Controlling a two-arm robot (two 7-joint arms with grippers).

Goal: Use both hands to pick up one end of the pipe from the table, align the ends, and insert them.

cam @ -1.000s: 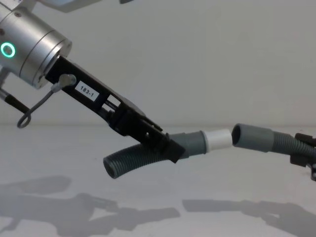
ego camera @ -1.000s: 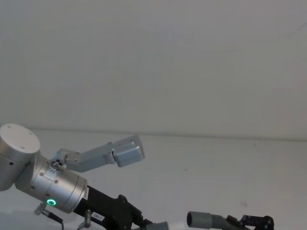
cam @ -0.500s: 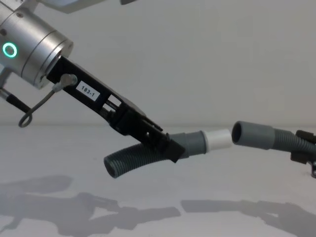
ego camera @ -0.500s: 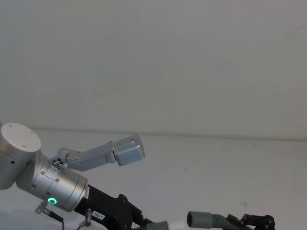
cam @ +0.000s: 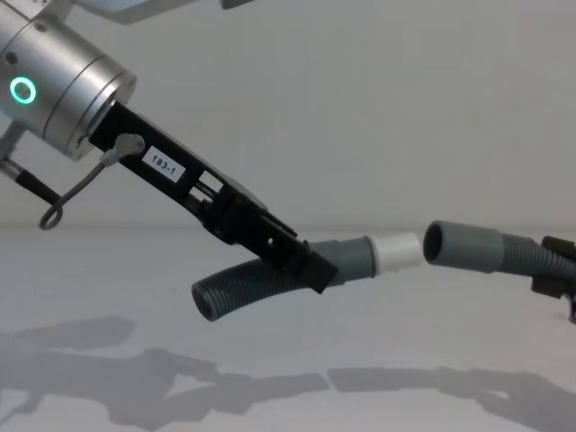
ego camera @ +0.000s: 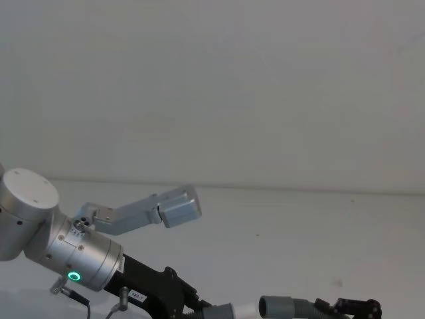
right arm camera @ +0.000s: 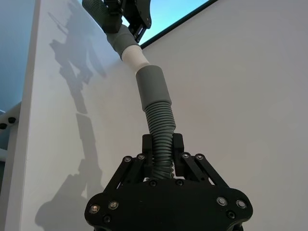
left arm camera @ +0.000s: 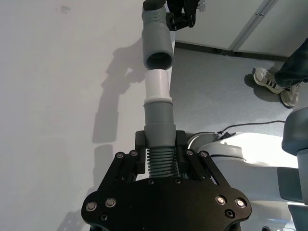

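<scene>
Both hoses up off the table (cam: pixel 405 351), shadows below them. Tip (cam: pixel 399 252) sits just short of the cuff (cam: pixel 459 245) mouth; the left wrist view shows a thin gap, so call it aligned but not yet inserted.

Risks from here, as you'd judge them:
- Axes not quite true. In the right wrist view the two pieces meet at a slight angle. Push now and the tip could catch the cuff rim instead of sliding in.
- Both hoses are corrugated and bent. They will likely flex under an end load, so a jammed tip may bow a hose sideways rather than seat.
- The right grip is on ribs behind the smooth end, not on the end itself. A hard push could let a hose slip or swivel in the jaws and throw the line off.
- Left hose (cam: pixel 252 288) hangs its free end down toward the table; that loose length may swing if you correct sharply.

Jaws:
- Left gripper (cam: pixel 308 266), reaching in from upper left in the chest view: jaws closed to hose width, clamped on the rear of the grey collar that carries the tip.
- Right gripper (cam: pixel 560 274), at the right edge of the chest view: jaws likewise closed to hose width on the ribs of the right hose (cam: pixel 525 256), somewhat behind the cuff.
</scene>
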